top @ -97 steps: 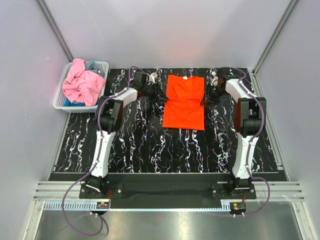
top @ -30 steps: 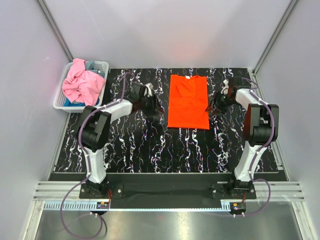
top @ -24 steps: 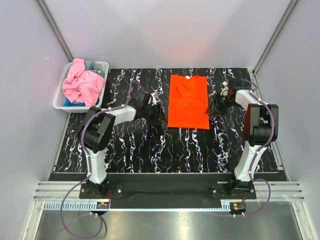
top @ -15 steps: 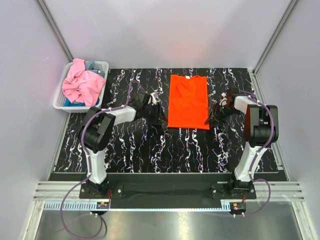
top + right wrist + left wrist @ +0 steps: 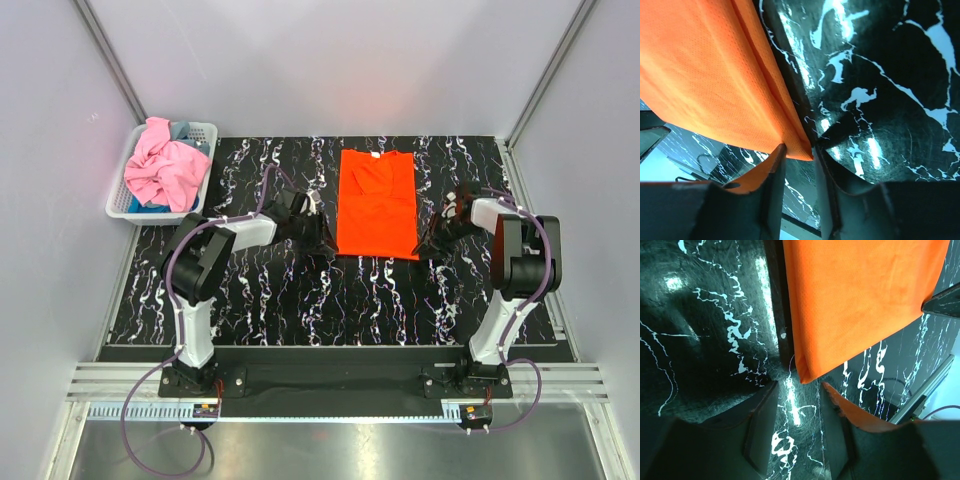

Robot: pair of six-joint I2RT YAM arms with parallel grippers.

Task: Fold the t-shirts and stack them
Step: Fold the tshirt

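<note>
L hand (image 5: pixel 798 387), R hand (image 5: pixel 799 150) at orange t-shirt (image 5: pixel 855 300) corners (wrist cams only).

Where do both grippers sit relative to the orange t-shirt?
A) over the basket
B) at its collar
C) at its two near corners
C: the left gripper and right gripper flank the orange t-shirt at its near corners, fingers open.

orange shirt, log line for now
orange shirt: folded lengthwise, flat | left jaws: open at near-left corner | right jaws: open at near-right corner
</note>
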